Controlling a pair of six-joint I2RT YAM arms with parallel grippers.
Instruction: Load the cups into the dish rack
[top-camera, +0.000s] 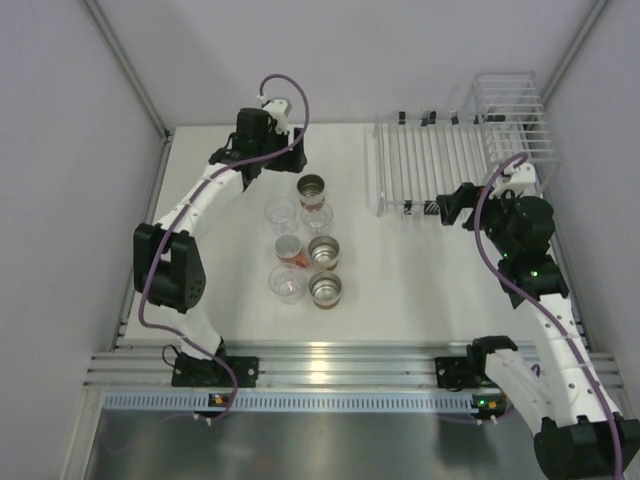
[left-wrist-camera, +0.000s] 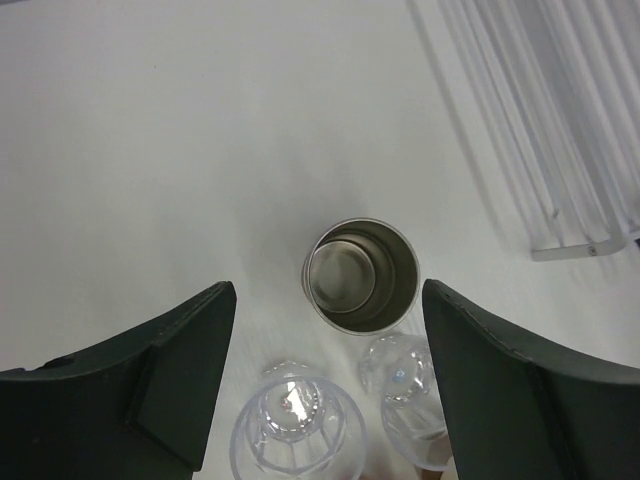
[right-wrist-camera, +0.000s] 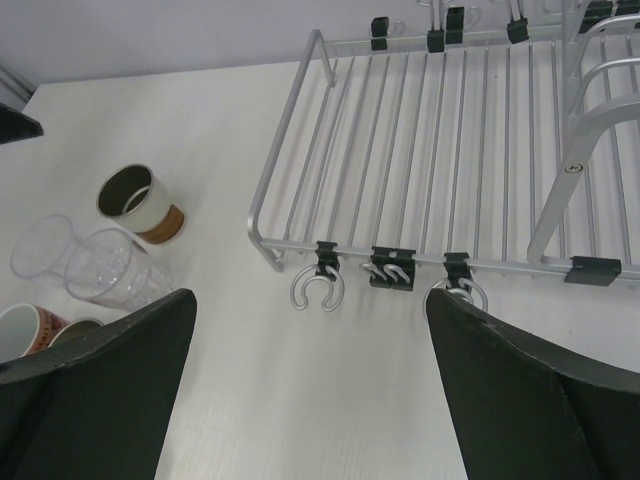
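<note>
Left claw (left-wrist-camera: 325, 380): we see it released, fingers spread wide and empty, hanging over the far end of the cup cluster near the middle of the bench (top-camera: 400, 280).
Nearest cup: a metal cup (left-wrist-camera: 362, 275) with a shiny inside stands upright between the fingers but beyond their tips; two clear cups (left-wrist-camera: 298, 432) sit closer under the wrist.
Right claw (right-wrist-camera: 310, 400): also released and empty, poised just off the near rail of the dish rack (right-wrist-camera: 420, 150).
Cups: all seven stand in a tight group left of the rack; the salmon one (top-camera: 301, 260) is half hidden among them.
Dish rack: at the far right corner of the bench, flat bars bare, tall basket (top-camera: 515, 115) at its right side; no cup loaded.
Step in hand: we judge this the first pick, the left claw lining up on the metal cup.
Next move: advance and lower around that cup without knocking the clear ones, clench, then carry it right to the bars.
</note>
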